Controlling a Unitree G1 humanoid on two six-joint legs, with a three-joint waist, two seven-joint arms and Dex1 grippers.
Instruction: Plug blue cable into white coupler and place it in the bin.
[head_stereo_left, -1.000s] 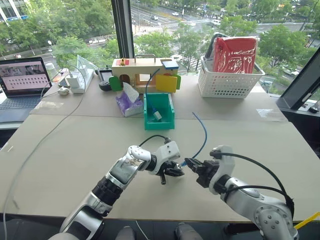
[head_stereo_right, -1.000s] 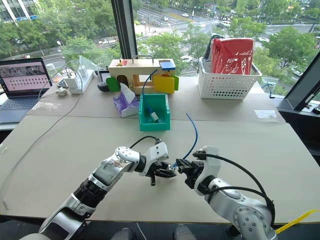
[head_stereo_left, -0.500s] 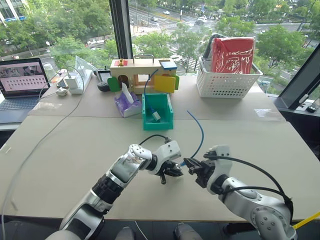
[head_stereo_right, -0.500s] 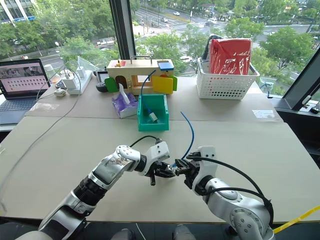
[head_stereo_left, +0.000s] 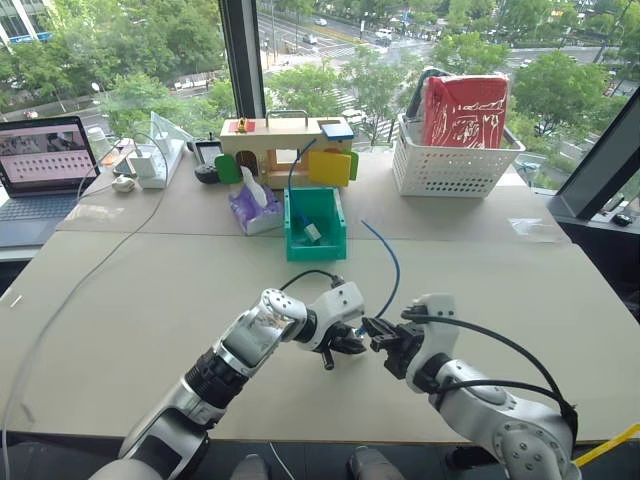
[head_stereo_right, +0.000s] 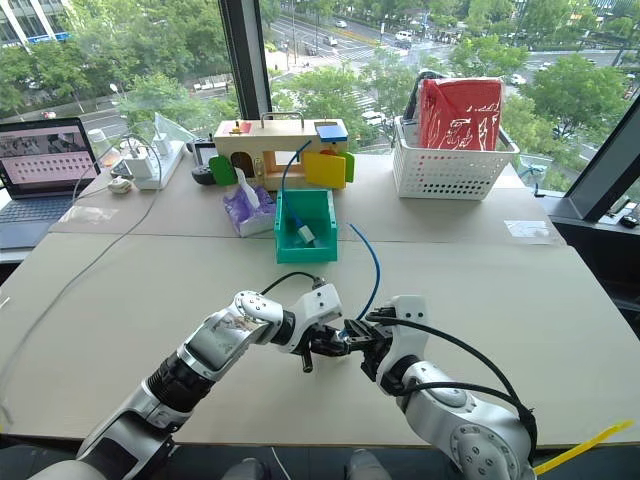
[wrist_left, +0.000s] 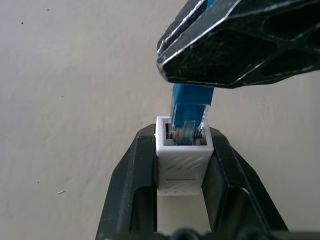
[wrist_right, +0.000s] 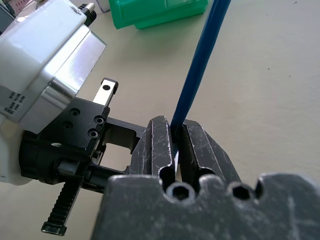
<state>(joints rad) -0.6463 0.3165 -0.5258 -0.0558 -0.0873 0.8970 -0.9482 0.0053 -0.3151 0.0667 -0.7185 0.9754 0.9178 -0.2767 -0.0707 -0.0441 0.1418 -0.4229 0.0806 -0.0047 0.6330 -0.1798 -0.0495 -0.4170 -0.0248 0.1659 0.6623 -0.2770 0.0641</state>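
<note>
The left gripper is clamped on the white coupler, the blue cable plug at the mouth of its socket. The right gripper, tip to tip with it, pinches that cable. Beyond both stands the bin on the tabletop.

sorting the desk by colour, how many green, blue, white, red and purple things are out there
green: 1, the bin
blue: 2, the blue cable, another in the bin
white: 4, the white coupler, another in the bin, the white lattice basket, the power strip
red: 1, the red bag
purple: 1, the tissue pack
total: 9
</note>
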